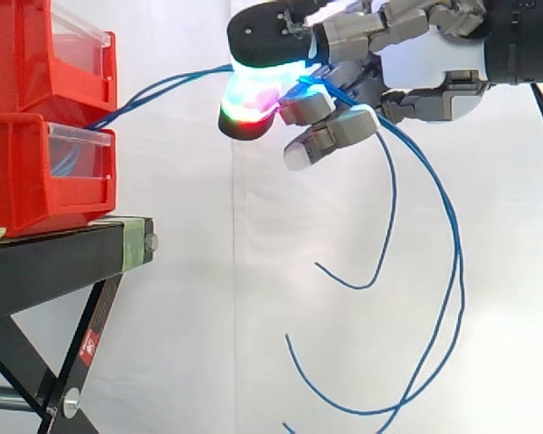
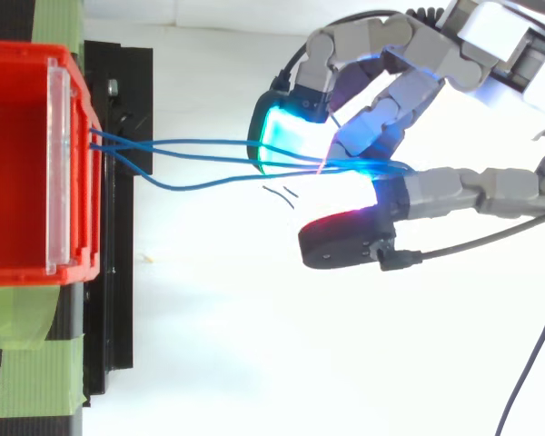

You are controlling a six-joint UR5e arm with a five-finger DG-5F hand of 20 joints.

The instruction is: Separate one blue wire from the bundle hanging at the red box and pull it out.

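Note:
Three blue wires run out of the front of the red bins and stretch level to the right into my hand. In the side view they leave the lower bin and rise to the glowing fingertips. My hand is curled round the wires, with a cyan-lit pad on one side and the thumb on the other. Past the hand, the wires' free ends hang down in long loops. I cannot tell whether one wire is held apart from the others.
Two red bins are stacked, upper bin above the lower, on a black stand at the left. Green tape lies on the stand beside the bin. A white curtain forms the backdrop.

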